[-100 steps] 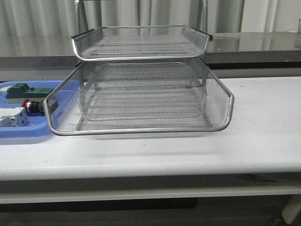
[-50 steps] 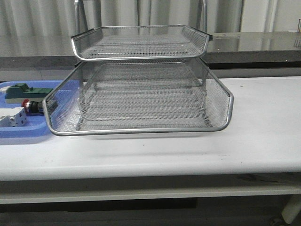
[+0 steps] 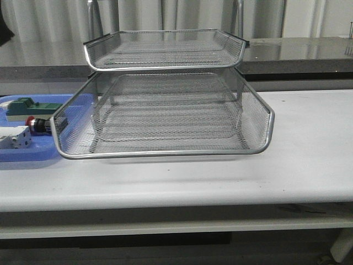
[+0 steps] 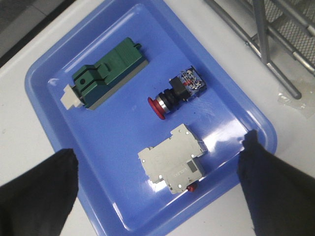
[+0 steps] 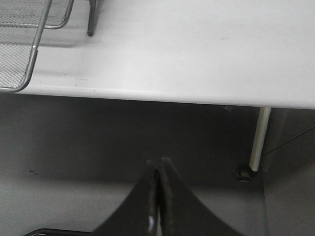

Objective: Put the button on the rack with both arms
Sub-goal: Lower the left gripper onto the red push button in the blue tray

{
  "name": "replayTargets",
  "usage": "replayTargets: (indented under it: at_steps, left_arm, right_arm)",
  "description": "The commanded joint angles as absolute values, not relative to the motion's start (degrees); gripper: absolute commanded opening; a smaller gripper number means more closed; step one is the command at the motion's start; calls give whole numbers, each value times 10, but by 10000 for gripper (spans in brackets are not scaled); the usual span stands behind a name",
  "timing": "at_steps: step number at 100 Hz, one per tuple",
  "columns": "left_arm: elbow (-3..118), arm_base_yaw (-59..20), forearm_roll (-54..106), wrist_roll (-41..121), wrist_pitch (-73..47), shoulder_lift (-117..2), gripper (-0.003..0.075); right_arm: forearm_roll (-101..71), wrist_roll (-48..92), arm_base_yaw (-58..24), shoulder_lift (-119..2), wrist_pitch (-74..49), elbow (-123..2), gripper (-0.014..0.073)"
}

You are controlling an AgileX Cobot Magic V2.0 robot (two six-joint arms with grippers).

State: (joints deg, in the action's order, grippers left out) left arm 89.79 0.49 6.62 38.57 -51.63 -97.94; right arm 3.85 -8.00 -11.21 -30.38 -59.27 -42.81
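My left end effector hangs above the blue tray, its two dark fingers spread wide apart with nothing between them. The button lies on its side near the middle of that tray, its red head turned toward the white breaker and its blue-black rear block turned toward the rack. It touches neither finger. A green-topped block lies in the tray on the other side of the button, apart from it.

From the front, the button shows at the left of the worktop, just beside the left edge of the rack, whose lower wire tier is drawn forward under the upper one. No button lies on either tier I can see.

My right end effector is off the worktop's edge, over the floor, its fingers pressed together and holding nothing. A corner of the rack shows near that edge.
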Motion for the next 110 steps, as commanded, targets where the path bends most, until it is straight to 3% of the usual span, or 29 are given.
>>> replayTargets:
  at_steps: [1, 40, 110]
  left_arm:
    - [966, 5, 77, 414, -526, -1005, 623]
    - [1126, 5, 87, 493, -573, -1175, 623]
    - [1176, -21, 125, 559, -545, -1306, 620]
  right_arm:
    - [51, -80, -110, -305, -564, -447, -67]
    - [51, -80, -110, -305, -564, -447, -67]
    - [51, -80, -110, -305, -565, -447, -67]
